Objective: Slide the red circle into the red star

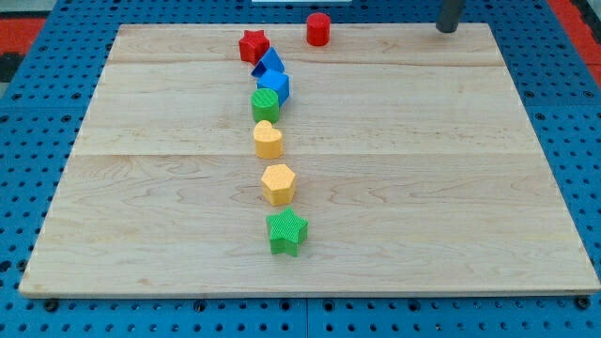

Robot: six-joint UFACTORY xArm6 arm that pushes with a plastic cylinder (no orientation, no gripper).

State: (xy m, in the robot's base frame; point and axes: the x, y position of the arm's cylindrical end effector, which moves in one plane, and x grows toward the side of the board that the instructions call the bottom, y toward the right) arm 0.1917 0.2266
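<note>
Red circle (pixel 318 29): worktop (pixel 451 188) top edge, near red star (pixel 253 45), apart, to its right. Tool: bare rod, no jaws; tip (pixel 448 28) far right of circle. Risk: off-centre push skews circle off the edge, or star jams into blue blocks (pixel 272 75).

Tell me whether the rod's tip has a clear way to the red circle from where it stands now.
Probably yes. My tip is at the view's top right, and no block lies on the bare board between it and the red circle. The red star sits beyond the circle, to the view's left.
</note>
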